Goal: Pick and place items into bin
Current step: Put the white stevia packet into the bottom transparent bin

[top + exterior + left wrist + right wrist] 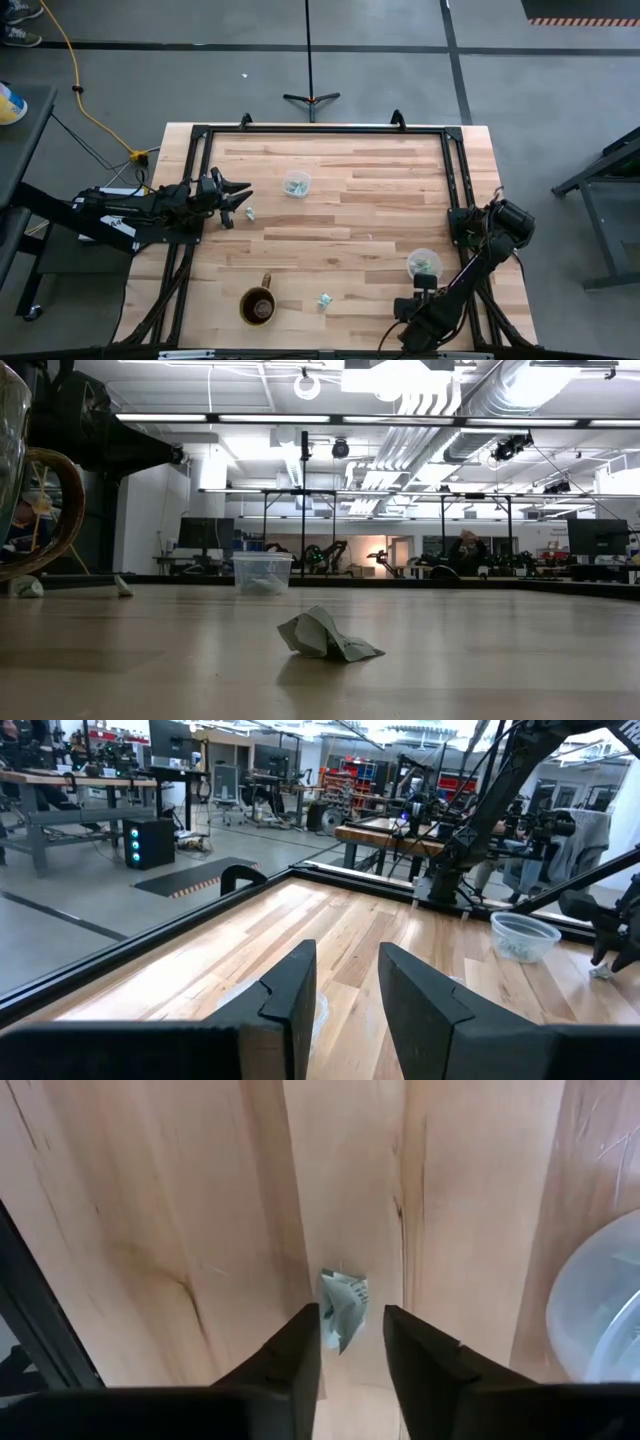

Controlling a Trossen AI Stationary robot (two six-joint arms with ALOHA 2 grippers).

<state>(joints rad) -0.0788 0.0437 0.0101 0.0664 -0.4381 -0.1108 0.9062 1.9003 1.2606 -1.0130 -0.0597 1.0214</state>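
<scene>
Right fingers point(290, 1365) point straight down at the worktop point(150, 1200), low right in the overhead frame. They're parted by a narrow gap and hold nothing.

Target wrapper point(342, 1308): crumpled pale green-and-white, lying flat on the wood, centre of the right wrist frame. It sits in the gap, between the tips. Its long axis runs up-down in that frame, in line with the gap, so closing would pinch it across the short width. Looks well aligned to me. What's needed is to close on it, no yaw correction. The gap is barely wider than the wrapper.

Clear cup point(600, 1315) is at the right edge of that frame, close beside the wrapper. It probably serves as the bin, so the carry is short.

Left fingers point(285, 990) are slightly parted and empty, at mid-left in the overhead frame. They have their own wrapper nearby point(250, 212), just below and to the right of the tips. A second cup point(295, 183) with pieces inside lies further right.

One more loose wrapper point(325, 299) is at bottom centre beside the mug point(258, 305). It's about midway between the arms, slightly nearer the right one.
</scene>
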